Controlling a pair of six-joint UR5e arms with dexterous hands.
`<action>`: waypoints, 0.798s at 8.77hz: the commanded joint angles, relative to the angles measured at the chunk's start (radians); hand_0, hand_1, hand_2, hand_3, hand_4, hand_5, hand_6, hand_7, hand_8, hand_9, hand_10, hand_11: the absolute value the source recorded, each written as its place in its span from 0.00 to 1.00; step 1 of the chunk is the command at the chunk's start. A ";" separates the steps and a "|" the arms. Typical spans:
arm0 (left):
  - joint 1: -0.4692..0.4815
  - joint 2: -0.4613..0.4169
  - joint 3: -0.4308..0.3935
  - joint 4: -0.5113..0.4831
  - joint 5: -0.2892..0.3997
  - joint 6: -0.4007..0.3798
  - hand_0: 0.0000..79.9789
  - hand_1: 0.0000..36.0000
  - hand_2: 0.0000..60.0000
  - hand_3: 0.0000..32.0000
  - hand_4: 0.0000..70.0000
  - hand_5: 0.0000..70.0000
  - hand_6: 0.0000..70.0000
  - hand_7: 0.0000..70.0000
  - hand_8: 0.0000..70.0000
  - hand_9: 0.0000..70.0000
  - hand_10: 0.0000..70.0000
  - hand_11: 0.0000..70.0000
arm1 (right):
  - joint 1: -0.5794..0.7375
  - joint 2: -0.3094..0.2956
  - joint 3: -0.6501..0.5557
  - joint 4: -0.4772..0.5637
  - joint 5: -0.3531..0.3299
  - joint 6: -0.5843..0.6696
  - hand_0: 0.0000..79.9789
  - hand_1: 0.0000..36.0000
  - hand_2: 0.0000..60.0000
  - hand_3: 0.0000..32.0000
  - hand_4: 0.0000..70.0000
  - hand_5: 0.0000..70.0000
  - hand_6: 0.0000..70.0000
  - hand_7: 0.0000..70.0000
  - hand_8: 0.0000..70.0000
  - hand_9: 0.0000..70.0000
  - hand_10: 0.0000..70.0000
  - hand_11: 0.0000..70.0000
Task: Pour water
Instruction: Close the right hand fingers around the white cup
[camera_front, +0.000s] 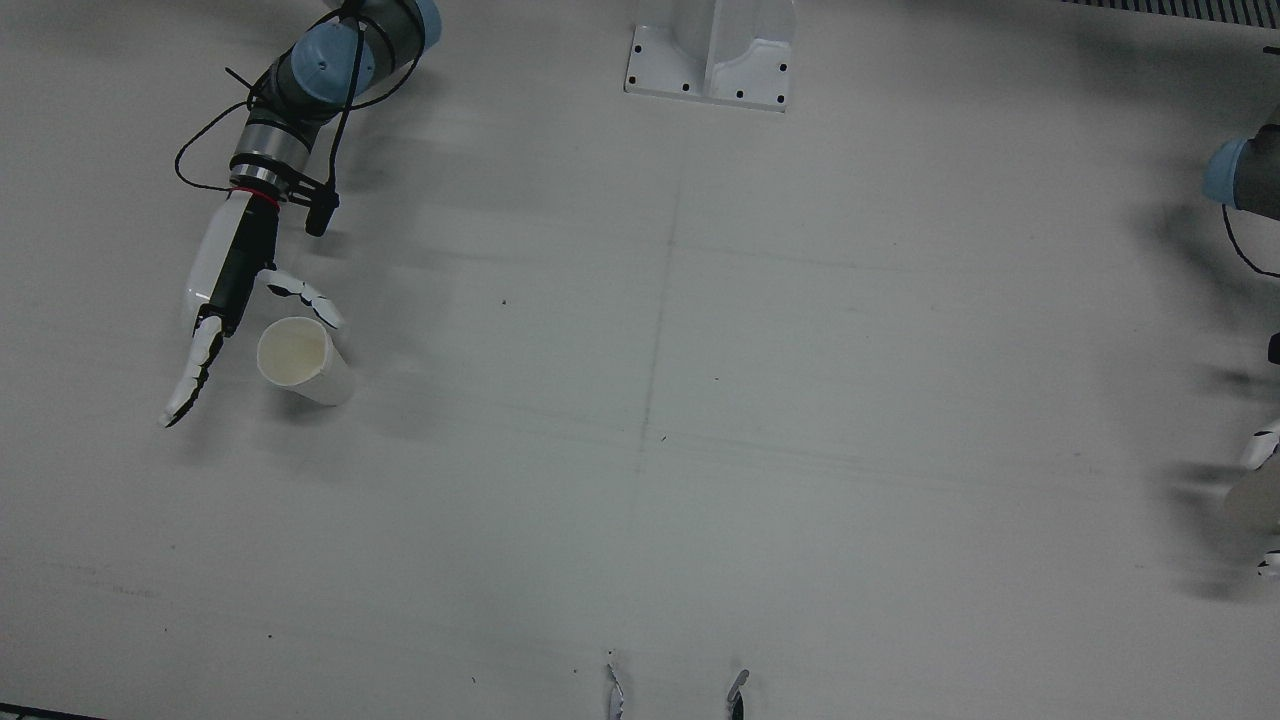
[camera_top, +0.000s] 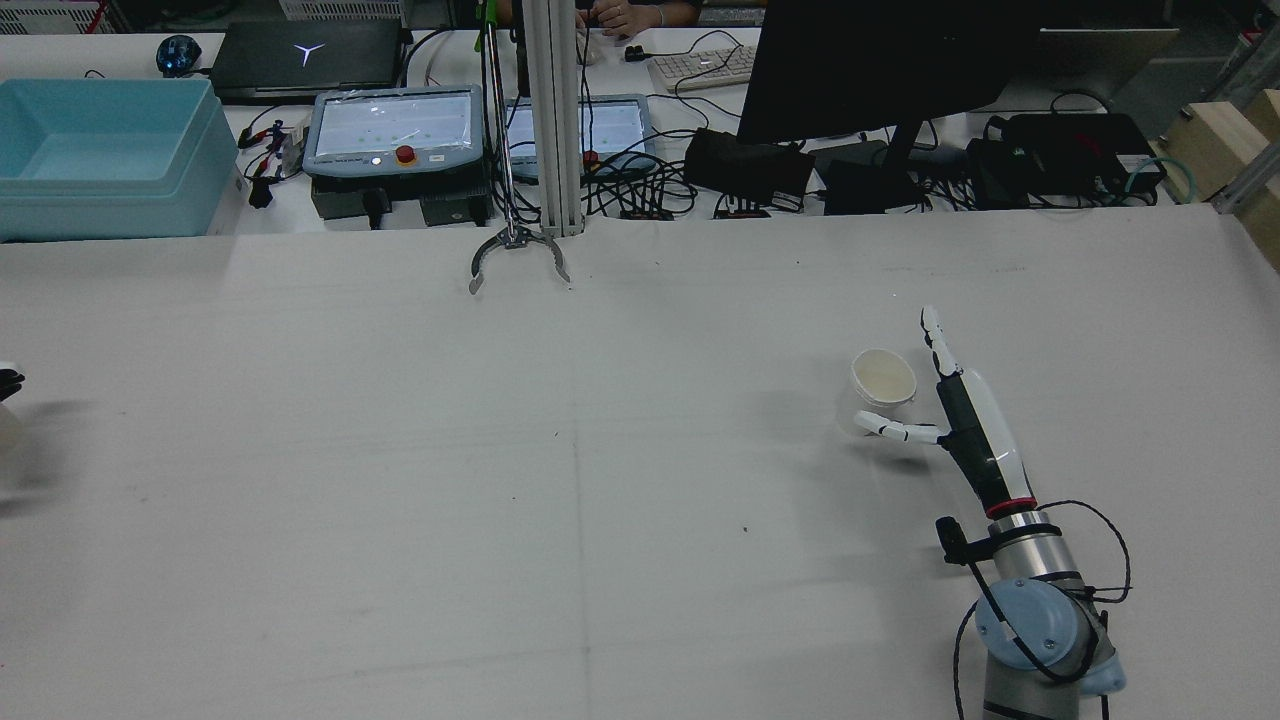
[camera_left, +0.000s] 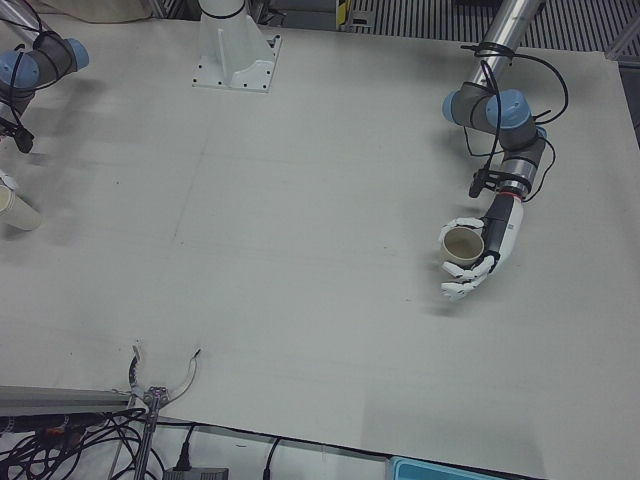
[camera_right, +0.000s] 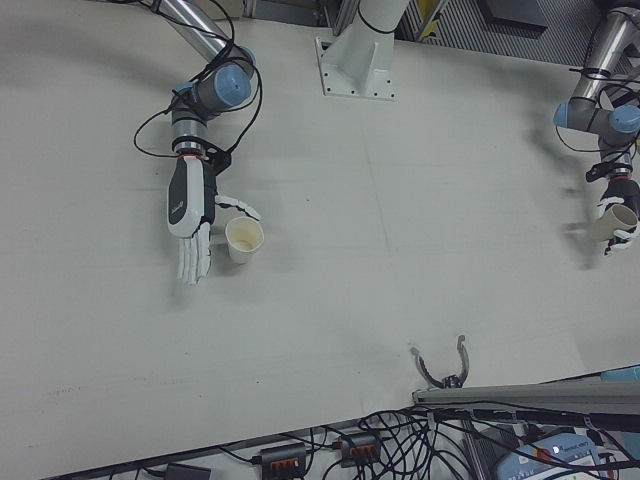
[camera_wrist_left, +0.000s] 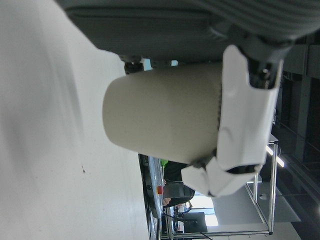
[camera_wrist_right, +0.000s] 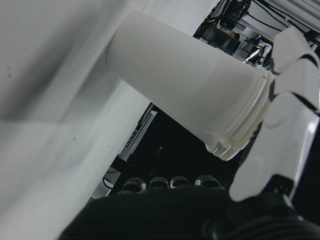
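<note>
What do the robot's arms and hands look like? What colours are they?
Each arm is a silver-grey tube with pale blue caps at its joints. The right hand and left hand are white with black parts between the finger pieces. The right hand has a thin red ring at the wrist, and black cables loop beside both wrists.

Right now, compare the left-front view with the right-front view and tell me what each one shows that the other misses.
Only the left-front view shows the left hand clearly, its fingers wrapped around a paper cup near the table's edge, with the left arm above it in full.

Only the right-front view shows the right hand whole: open, fingers extended beside a second paper cup standing upright on the table, not yet gripping it.

Both show the white pedestal, the grey table and the metal claw tool at its near edge; each catches the other arm's cup only at its margin.
</note>
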 joint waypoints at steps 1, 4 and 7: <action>-0.001 0.012 0.004 -0.014 0.000 0.000 0.82 1.00 1.00 0.00 0.64 1.00 0.28 0.47 0.24 0.36 0.15 0.26 | -0.023 0.007 0.000 0.001 0.034 -0.002 0.57 0.43 0.31 0.00 0.00 0.00 0.00 0.00 0.00 0.00 0.00 0.03; -0.001 0.032 0.001 -0.024 0.000 0.000 0.81 1.00 1.00 0.00 0.64 1.00 0.28 0.46 0.23 0.36 0.15 0.25 | -0.017 -0.004 0.029 0.019 0.034 0.088 0.57 0.44 0.31 0.00 0.00 0.00 0.00 0.00 0.00 0.00 0.00 0.03; 0.001 0.032 -0.002 -0.024 0.000 0.000 0.80 1.00 1.00 0.00 0.64 1.00 0.28 0.46 0.23 0.36 0.15 0.25 | -0.012 -0.033 0.054 0.031 0.033 0.154 0.57 0.45 0.33 0.00 0.00 0.00 0.00 0.00 0.00 0.00 0.00 0.01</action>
